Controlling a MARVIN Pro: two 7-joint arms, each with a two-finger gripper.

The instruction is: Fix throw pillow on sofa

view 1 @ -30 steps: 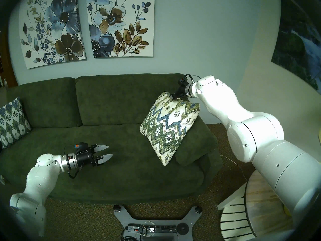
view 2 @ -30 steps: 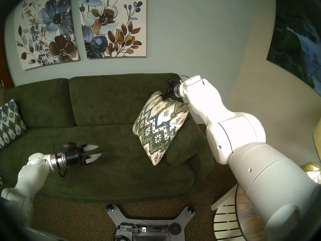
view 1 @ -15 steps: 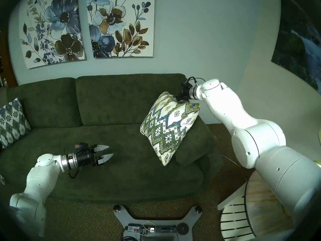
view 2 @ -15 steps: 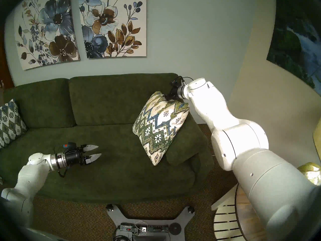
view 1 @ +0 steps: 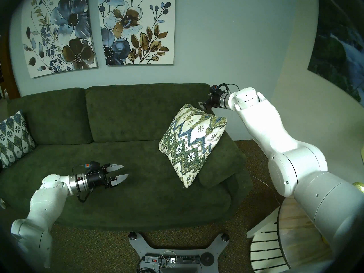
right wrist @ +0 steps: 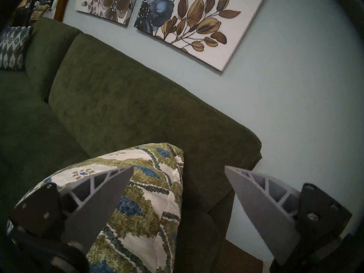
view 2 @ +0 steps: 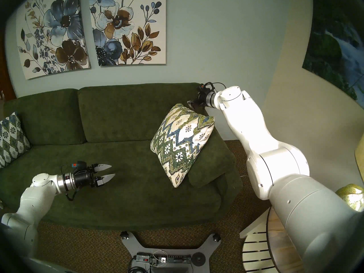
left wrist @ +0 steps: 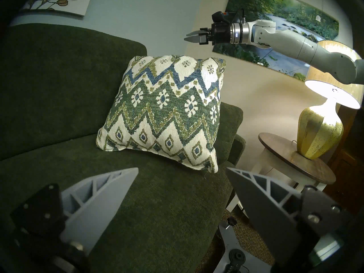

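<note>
Two arms reach over the sofa [view 1: 126,117] in the head views. The pillow [view 1: 192,144] stands tilted at the sofa's right end, its back against the armrest [view 1: 224,160] and its lower corner on the seat. The right gripper [view 1: 201,104] hangs just above and behind the pillow's top edge, apart from it, fingers spread and empty. The left gripper [view 1: 120,171] hovers over the seat, well apart from the pillow, its fingers also spread with nothing between them. A second cushion [view 1: 13,136] leans at the sofa's left end.

In the left wrist view, the pillow [left wrist: 167,109] stands upright against the back cushion and armrest, zigzag face outward. The right gripper [left wrist: 189,36] is in clear air above its upper right corner, jaws wide apart. A lamp [left wrist: 323,117] sits on a side table [left wrist: 307,168] beyond the armrest.

In the right wrist view, the pillow's top corner [right wrist: 157,168] lies below and between the spread fingers [right wrist: 102,195], not pinched.
</note>
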